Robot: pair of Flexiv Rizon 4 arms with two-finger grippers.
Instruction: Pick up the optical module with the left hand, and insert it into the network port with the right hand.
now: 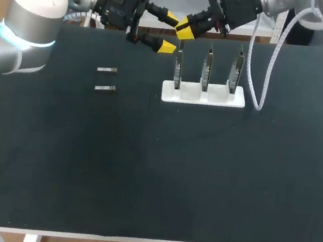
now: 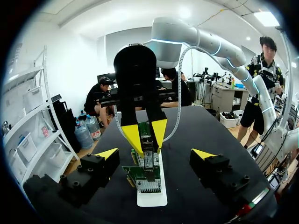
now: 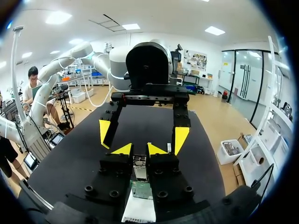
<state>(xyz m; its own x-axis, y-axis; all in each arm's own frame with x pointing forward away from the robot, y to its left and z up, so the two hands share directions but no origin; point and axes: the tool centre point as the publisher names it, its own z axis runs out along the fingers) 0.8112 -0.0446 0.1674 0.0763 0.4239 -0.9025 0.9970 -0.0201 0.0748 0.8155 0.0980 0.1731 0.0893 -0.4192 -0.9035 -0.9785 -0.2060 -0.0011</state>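
- One optical module (image 3: 139,168) is clamped between the closed yellow fingers of the right gripper (image 1: 185,29). It hangs directly above the leftmost port board (image 1: 178,71) of three standing upright in the white holder (image 1: 203,95).
- The module's long axis appears to point down at that board, so insertion looks like a straight downward push. Fine alignment is too small to tell.
- The left gripper (image 1: 170,33) hangs just beyond the holder's left end, fingers spread wide and empty.
- Well to the holder's left, a rear module (image 1: 107,70) and a front module (image 1: 105,88) lie flat.
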